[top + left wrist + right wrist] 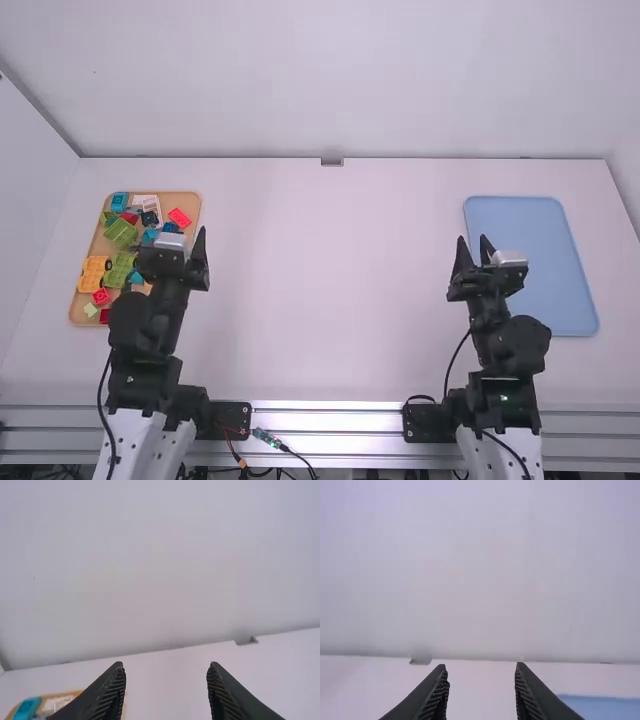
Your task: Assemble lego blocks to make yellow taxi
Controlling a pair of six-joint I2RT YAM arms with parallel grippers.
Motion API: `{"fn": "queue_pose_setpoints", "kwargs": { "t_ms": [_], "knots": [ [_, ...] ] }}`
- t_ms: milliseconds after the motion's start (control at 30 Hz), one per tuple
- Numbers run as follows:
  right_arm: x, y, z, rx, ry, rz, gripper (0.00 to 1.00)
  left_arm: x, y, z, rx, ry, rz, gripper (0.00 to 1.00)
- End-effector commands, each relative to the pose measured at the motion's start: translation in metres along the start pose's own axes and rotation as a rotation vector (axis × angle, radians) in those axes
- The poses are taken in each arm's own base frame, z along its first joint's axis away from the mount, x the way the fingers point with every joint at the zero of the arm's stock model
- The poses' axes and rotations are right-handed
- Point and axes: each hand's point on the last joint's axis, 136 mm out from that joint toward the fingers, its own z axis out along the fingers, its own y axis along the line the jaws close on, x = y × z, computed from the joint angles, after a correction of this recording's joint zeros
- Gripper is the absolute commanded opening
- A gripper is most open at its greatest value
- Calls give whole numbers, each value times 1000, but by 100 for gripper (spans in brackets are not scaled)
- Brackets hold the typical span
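Lego blocks [121,232] for the yellow taxi lie heaped in a tan tray [186,199] on the left side of the white table [330,300], seen from above. Among them we make out a yellow piece [92,274] with dark rounds, perhaps wheels, near the tray's left edge. Close by are green, red and blue pieces, and a white printed piece [147,203] toward the far edge. Over on the right lies a flat blue tray [535,260].

We judge the task to be at its very start. The pieces are gathered in the tan tray, and the taxi is not yet built. Whether any of the pieces are already joined to each other, we cannot tell from above.

Both arms stand upright at the near side. The left gripper [165,665] is beside the right-hand part of the tan tray as we look down, its jaws spread wide with nothing between them. The right gripper [481,667] is near the blue tray's left edge, its jaws likewise apart and holding nothing.

Everything is left to do, as we see it: choose the yellow parts, lift them out, press them together and complete the car. The crowded tray may make a clean first grip tricky.
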Motion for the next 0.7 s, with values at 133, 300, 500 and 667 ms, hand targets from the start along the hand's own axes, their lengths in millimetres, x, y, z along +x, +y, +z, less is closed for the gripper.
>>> {"fn": "queue_pose_setpoints", "kwargs": {
  "t_ms": [133, 300, 500, 667],
  "knots": [
    [-57, 5, 9, -21, -116, -19, 44, 23, -2, 17, 8, 102, -58, 56],
    [-76, 9, 21, -34, -122, -32, 52, 51, -7, 27, 21, 204, -70, 65],
    [-63, 7, 42, -34, -41, -21, 63, 81, -2, 37, -22, 306, -110, 74],
    [-27, 5, 59, -31, 99, -11, 72, 103, 12, 40, -114, 395, -166, 81]
  ]
}}
